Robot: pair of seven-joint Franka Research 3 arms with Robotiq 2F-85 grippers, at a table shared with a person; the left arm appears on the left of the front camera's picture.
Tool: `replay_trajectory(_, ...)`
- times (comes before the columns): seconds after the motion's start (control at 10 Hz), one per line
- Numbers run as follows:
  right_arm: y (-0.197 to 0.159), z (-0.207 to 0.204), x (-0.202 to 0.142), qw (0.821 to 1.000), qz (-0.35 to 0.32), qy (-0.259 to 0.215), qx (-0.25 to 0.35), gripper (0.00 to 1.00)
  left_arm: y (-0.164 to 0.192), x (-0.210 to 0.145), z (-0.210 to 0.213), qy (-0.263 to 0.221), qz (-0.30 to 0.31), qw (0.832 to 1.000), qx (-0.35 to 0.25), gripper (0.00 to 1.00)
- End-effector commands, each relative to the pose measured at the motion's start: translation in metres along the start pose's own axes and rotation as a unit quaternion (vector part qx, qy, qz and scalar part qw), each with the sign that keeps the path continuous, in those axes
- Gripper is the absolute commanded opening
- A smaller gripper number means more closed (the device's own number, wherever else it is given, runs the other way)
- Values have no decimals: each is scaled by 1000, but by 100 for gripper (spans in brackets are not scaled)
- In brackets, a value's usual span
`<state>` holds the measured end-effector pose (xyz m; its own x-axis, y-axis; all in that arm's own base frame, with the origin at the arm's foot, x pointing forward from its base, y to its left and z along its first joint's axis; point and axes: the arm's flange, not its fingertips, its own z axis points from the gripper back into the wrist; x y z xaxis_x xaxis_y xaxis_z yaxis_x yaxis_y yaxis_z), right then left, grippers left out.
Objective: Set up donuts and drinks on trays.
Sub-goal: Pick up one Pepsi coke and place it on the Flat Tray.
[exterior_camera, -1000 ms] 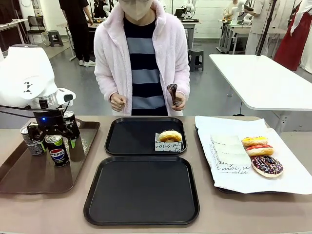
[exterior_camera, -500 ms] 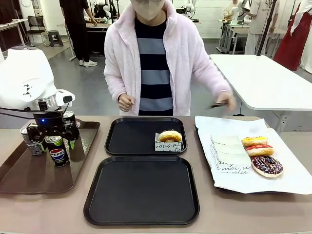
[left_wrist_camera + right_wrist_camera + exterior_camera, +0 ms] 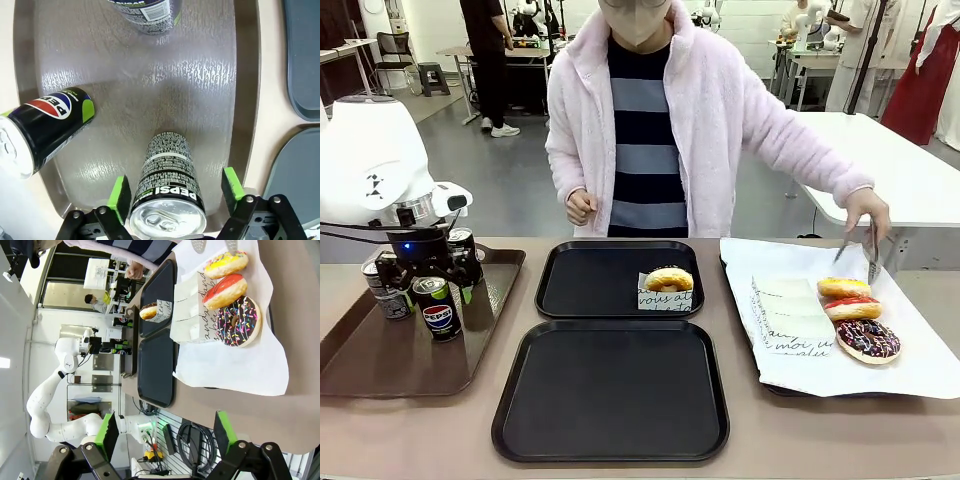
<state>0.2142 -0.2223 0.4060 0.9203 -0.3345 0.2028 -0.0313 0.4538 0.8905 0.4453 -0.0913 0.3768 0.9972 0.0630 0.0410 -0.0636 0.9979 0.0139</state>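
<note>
Room: open hall, grey floor.
Worktop (image 3: 440, 430): tan, smooth.
Left hand (image 3: 176, 189): spread astride a can (image 3: 167, 170), brown tray (image 3: 150, 100) beneath.
Right hand (image 3: 165, 431): spread wide.

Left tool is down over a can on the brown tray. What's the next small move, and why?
Most likely close the left tool on the upright Pepsi can between its pads, before any lift. In the left wrist view the pads flank the can, but a gap shows beside one pad, so the can doesn't look gripped yet.
</note>
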Motion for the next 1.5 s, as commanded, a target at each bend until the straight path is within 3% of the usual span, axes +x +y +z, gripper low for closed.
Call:
replay_trajectory(0.0, -2, 0, 1, 1000, 6, -3, 8, 100, 5, -1, -5, -7, -15, 1000, 3, 40)
replay_trajectory(0.1, -2, 0, 1, 1000, 6, -3, 8, 100, 6, -1, -5, -2, -15, 1000, 3, 0)
replay_trajectory(0.3, -2, 0, 1, 1000, 6, -3, 8, 100, 6, 0, -5, 12, -13, 1000, 4, 0)
replay_trajectory(0.4, -2, 0, 1, 1000, 6, -3, 8, 100, 6, 0, -5, 14, -13, 1000, 6, 17)
replay_trajectory(0.6, -2, 0, 1, 1000, 6, -3, 8, 100, 8, 6, 6, 29, -7, 1000, 10, 0)
replay_trajectory(0.8, -2, 0, 1, 1000, 6, -3, 8, 100, 6, 14, 55, 59, -8, 998, 10, 0)
replay_trajectory(1.1, -2, 0, 1, 1000, 6, -3, 8, 100, 13, 11, 119, 11, 2, 1000, -14, 0)
replay_trajectory(1.3, -2, 0, 1, 1000, 6, -3, 8, 100, 18, 5, 135, -4, 11, 1000, -28, 0)
replay_trajectory(1.4, -2, 0, 1, 1000, 6, -3, 8, 100, 10, 13, 126, 8, 9, 1000, -3, 0)
